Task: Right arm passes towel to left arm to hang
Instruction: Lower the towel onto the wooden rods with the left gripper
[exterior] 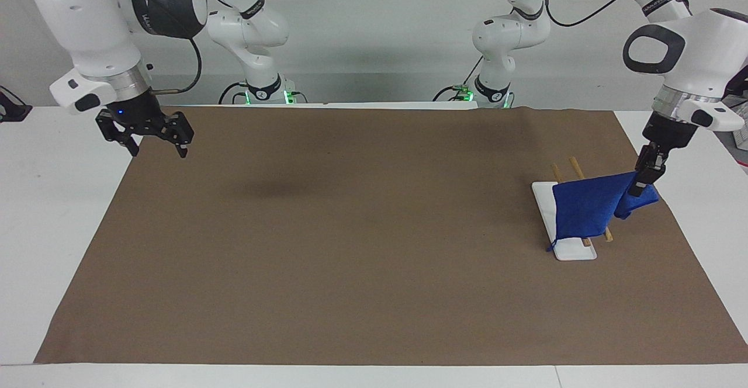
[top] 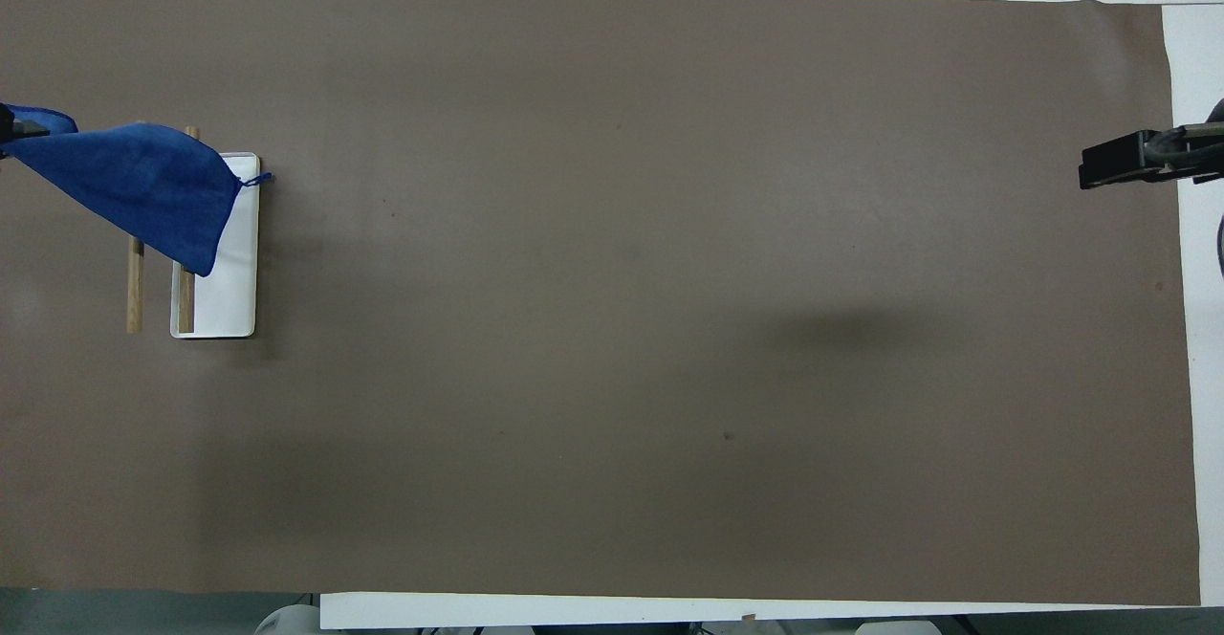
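- A brown mat (exterior: 350, 236) covers most of the white table (exterior: 52, 201);
- The right arm (exterior: 87, 20) waits with the right gripper (exterior: 153, 145) over the mat's edge at its own end, fingers spread wide, holding nothing;
- The left gripper (exterior: 646, 180) is clamped on one corner of the blue towel (exterior: 584, 210);
- The towel hangs draped across the wooden rails (exterior: 575, 169) of a white-based rack (exterior: 575, 252) at the left arm's end.

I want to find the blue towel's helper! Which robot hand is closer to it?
The left. The left gripper is shut on the towel, holding it draped over the wooden rack. The right gripper hangs open over the right arm's end of the table.
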Robot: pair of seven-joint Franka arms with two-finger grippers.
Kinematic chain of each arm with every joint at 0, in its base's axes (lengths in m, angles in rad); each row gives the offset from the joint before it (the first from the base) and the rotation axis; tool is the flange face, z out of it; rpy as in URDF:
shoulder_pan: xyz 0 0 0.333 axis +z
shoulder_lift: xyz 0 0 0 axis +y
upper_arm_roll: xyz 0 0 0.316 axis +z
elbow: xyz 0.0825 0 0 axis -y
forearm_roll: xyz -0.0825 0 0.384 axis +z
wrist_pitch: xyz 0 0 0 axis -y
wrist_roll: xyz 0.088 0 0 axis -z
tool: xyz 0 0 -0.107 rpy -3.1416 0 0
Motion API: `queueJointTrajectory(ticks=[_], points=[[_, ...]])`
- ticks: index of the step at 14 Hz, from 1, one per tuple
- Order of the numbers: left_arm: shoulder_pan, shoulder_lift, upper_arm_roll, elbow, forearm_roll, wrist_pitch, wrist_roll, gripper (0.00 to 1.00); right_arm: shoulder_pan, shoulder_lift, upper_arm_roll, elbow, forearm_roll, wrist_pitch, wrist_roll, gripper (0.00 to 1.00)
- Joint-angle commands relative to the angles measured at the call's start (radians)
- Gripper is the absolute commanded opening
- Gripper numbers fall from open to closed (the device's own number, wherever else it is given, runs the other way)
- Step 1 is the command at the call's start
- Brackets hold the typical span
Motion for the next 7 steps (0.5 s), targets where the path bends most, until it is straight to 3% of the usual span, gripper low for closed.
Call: queueJointTrajectory(ticks=[1, 7], points=[[0.026, 0.010, 0.000, -0.007, -0.009, 0.010, 0.029, 0.00, 0.009, 0.008, -0.019, 0.022, 0.002, -0.033, -0.054, 1.00], [0.030, 0.005, -0.001, -0.076, -0.009, -0.004, 0.010, 0.02, 0.007, -0.001, -0.012, 0.032, 0.004, -0.053, -0.047, 1.00]])
